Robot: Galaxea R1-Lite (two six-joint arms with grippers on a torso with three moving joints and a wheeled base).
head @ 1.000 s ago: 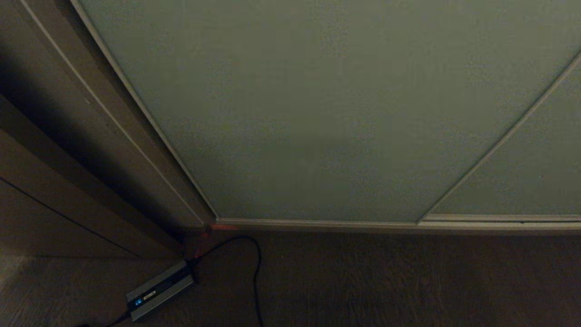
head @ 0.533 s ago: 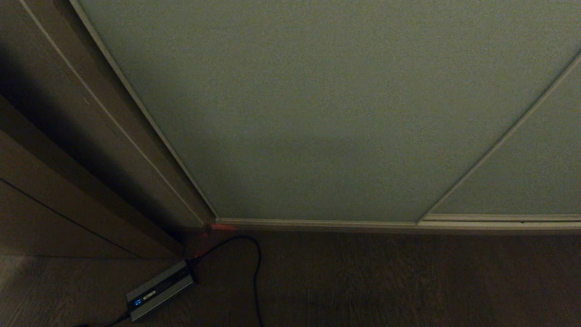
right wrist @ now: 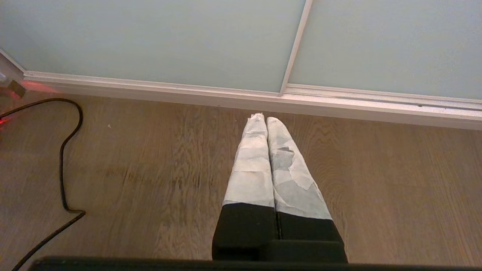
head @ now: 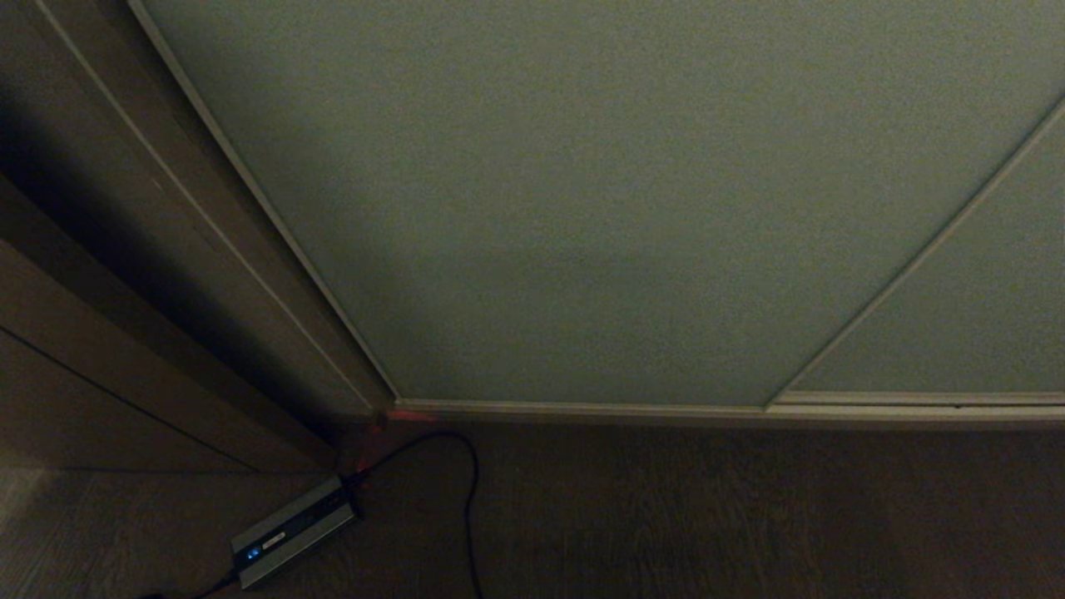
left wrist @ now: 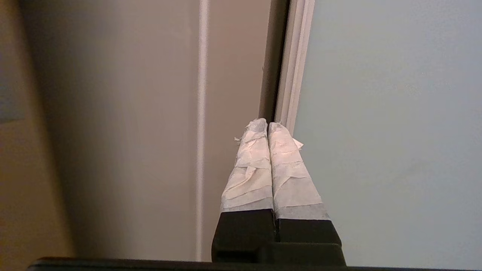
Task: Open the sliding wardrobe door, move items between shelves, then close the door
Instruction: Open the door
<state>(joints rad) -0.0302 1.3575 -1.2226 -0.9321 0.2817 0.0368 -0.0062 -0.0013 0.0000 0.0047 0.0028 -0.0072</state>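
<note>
The sliding wardrobe door (head: 582, 208) is a pale grey-green panel that fills most of the head view and stands closed; its slim metal frame (left wrist: 292, 64) runs up beside brown wood panelling (left wrist: 124, 113). In the left wrist view my left gripper (left wrist: 267, 123) is shut with nothing in it, and its taped fingertips sit close to the door's frame edge at the dark gap. My right gripper (right wrist: 264, 119) is shut and empty, hanging over the wooden floor (right wrist: 150, 169) just short of the door's bottom track (right wrist: 226, 96). The items and shelves are hidden behind the door. Neither arm shows in the head view.
A grey power brick (head: 291, 532) with a black cable (head: 470, 499) lies on the floor near the wardrobe's left corner; the cable (right wrist: 62, 150) loops across the boards. A second door panel (head: 982, 308) overlaps on the right. Brown side panelling (head: 125, 291) stands on the left.
Nothing in the head view has moved over the last second; neither arm enters it.
</note>
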